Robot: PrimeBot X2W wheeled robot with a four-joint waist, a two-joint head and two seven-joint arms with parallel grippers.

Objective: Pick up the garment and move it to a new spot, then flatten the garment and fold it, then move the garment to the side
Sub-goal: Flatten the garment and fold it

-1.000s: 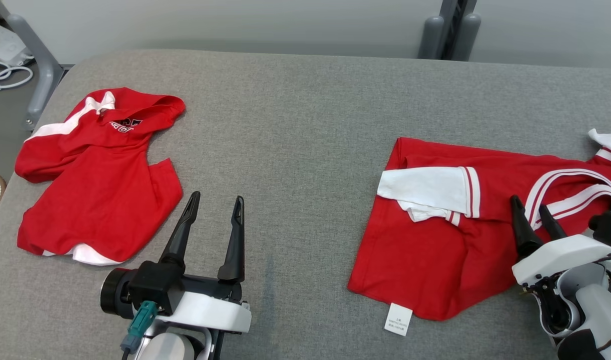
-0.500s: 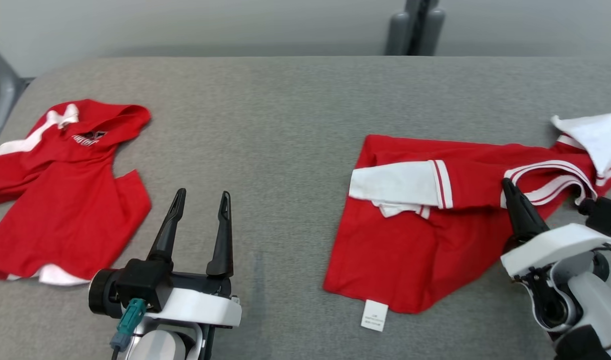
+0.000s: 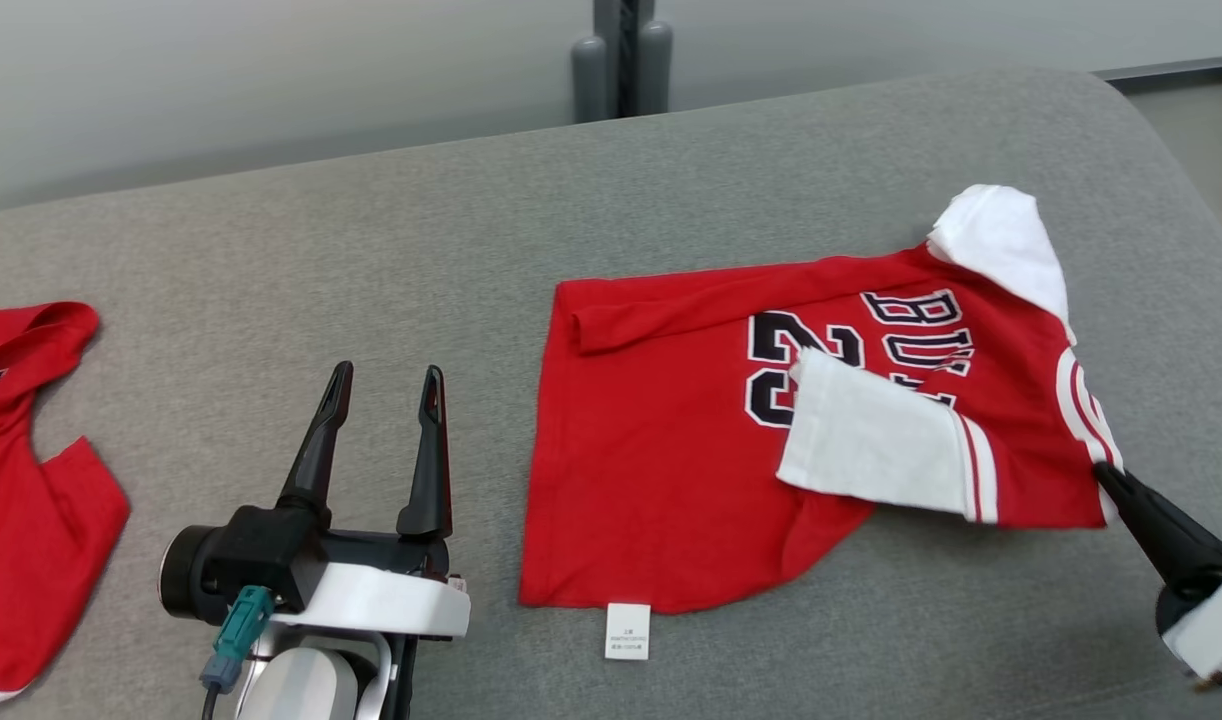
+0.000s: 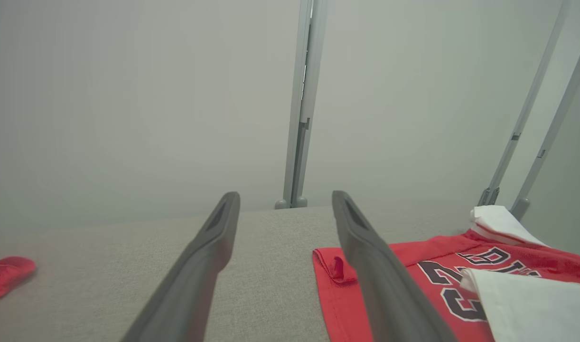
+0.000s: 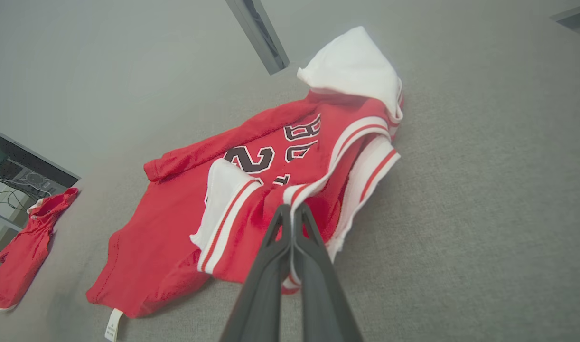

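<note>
Garment (image 3: 661, 450) gripped for the move.
The striped edge at the tips of the right gripper (image 5: 292, 211) is pinched by it; the left gripper (image 3: 384, 378) is spread, empty. A lift seems needed next.

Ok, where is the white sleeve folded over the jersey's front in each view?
Head view: white sleeve, right of centre, on the red jersey.
Left wrist view: lower right corner.
Right wrist view: left of centre, beside the right tool.
Shared landmark: the black number next to it.
</note>
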